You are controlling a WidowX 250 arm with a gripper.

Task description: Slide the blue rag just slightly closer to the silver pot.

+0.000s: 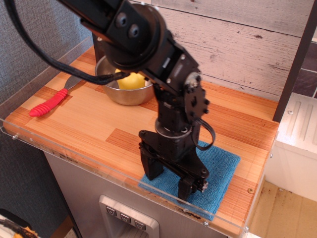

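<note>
The blue rag (218, 171) lies flat at the front right corner of the wooden table, partly covered by my arm. My gripper (170, 180) is open, fingers pointing down, low over the rag's front left part near the table's front edge; I cannot tell whether the fingertips touch the cloth. The silver pot (130, 93) stands at the back left, mostly hidden behind my arm, with a yellow bell pepper (131, 81) inside it.
A grey spork with a red handle (49, 102) lies at the left of the table. A clear acrylic rim (99, 171) runs along the front and right edges. A wood-plank wall stands behind, and a white cabinet (297, 144) is at the right.
</note>
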